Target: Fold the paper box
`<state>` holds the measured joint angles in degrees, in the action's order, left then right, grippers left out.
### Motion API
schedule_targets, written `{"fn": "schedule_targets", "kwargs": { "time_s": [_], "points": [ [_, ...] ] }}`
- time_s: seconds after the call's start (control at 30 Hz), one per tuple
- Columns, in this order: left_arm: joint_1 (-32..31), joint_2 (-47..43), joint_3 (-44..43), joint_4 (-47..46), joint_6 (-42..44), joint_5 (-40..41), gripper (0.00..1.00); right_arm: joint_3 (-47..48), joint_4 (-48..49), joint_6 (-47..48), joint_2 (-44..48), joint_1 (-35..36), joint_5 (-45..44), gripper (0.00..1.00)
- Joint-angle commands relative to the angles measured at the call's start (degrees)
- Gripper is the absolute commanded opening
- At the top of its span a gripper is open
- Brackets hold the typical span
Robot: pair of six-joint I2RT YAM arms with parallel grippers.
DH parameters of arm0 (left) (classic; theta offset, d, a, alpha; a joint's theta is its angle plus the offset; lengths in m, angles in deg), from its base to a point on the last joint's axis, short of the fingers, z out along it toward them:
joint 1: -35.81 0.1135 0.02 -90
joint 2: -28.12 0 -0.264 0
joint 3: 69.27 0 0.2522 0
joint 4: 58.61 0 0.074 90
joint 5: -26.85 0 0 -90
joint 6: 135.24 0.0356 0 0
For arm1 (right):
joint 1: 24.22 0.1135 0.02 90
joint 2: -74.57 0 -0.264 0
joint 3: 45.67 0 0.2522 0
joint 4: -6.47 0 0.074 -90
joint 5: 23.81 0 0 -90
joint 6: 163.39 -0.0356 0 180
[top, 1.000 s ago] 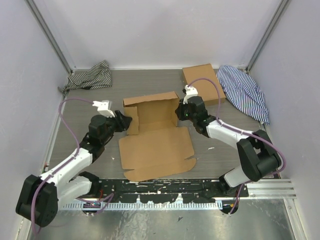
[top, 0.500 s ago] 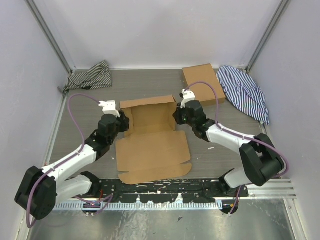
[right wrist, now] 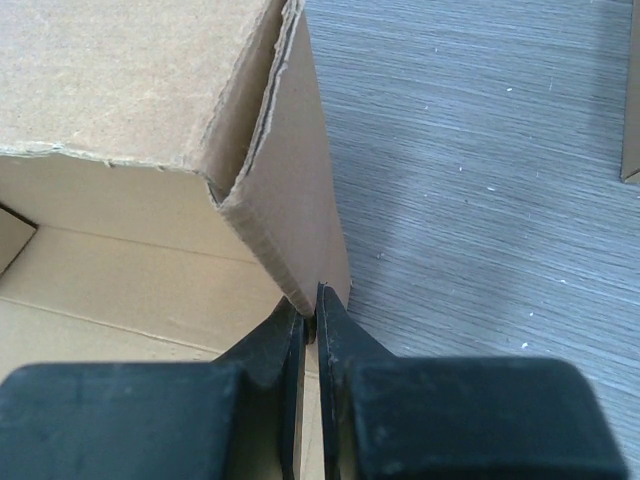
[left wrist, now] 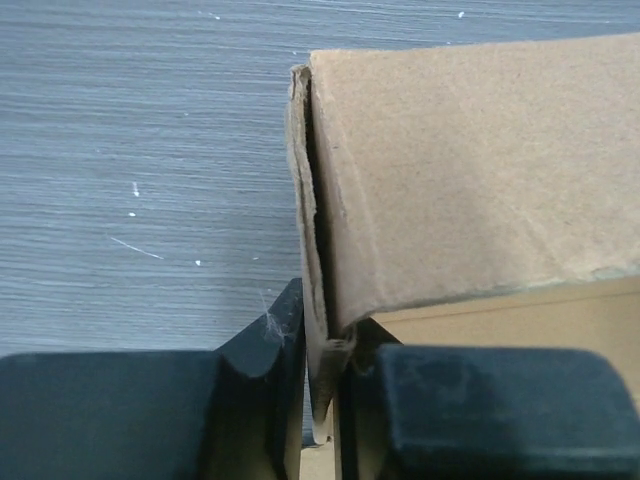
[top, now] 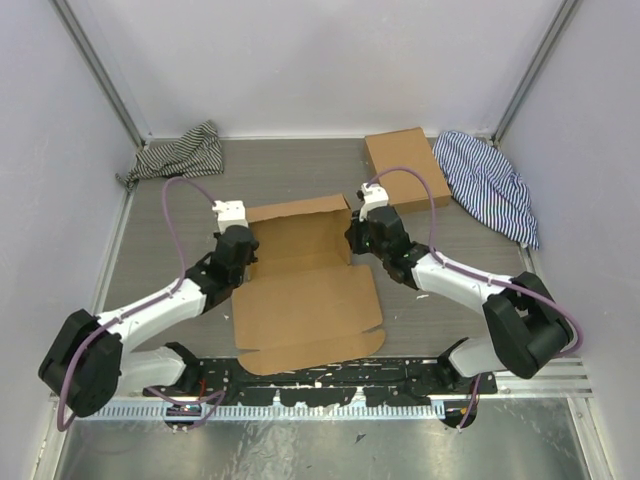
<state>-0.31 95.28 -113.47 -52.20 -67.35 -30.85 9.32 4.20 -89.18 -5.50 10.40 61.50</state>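
Note:
The paper box (top: 305, 290) lies in the middle of the table as brown die-cut cardboard, with its back wall and both side walls raised and its front panel flat. My left gripper (top: 246, 254) is shut on the box's left side wall. In the left wrist view the doubled cardboard edge (left wrist: 470, 180) is pinched in my left gripper (left wrist: 325, 340). At the right back corner, my right gripper (top: 353, 237) is shut on the right side wall. The right wrist view shows that wall's (right wrist: 290, 200) lower edge clamped in my right gripper (right wrist: 311, 312).
A smaller, squarer cardboard box (top: 405, 168) lies at the back right. Next to it is a blue striped cloth (top: 490, 185). A dark striped cloth (top: 180, 152) is bunched in the back left corner. A metal rail (top: 400, 375) runs along the near edge.
My left gripper has closed on the box's left side wall. The box has shifted slightly left and nearer. My right gripper has kept its grip.

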Motion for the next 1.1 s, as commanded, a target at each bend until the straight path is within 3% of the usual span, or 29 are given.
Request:
{"fn": "schedule_targets", "kwargs": {
  "time_s": [0.0, 0.03, 0.07, 0.33, 0.47, 0.77, 1.07],
  "points": [
    [-2.09, 2.23, -7.24, 10.23, -0.66, 11.83, 0.1, 2.11, -0.72, -3.02, 2.52, 1.3, -4.29, 0.02],
    [-2.49, 3.45, -9.61, 13.8, -1.27, 13.12, 0.01, 2.48, -1.33, -3.47, 2.25, 1.71, -4.93, 0.02],
    [-2.92, 4.43, -11.4, 16.43, -1.89, 14.44, 0.0, 2.94, -2.11, -3.94, 2.1, 2.2, -6.44, 0.02],
    [-7.87, 16.26, -22.93, 34.53, -8.61, 27.51, 0.0, 5.38, -5.52, -7.17, 0.29, 5.44, -14.03, 0.01],
    [-8.27, 15.5, -21.65, 31.7, -8.81, 24.61, 0.0, 5.93, -5.85, -7.74, -0.19, 5.69, -13.77, 0.01],
    [-8.32, 10.15, -18.42, 28.0, -8.03, 17.48, 0.34, 8.04, -7.51, -9.17, -2.5, 5.64, -13.71, 0.01],
    [-8.35, 3.08, -15.7, 30.28, -8.82, 13.49, 0.44, 9.94, -9.08, -10.84, -4.25, 5.65, -16.39, 0.01]
  ]
}}
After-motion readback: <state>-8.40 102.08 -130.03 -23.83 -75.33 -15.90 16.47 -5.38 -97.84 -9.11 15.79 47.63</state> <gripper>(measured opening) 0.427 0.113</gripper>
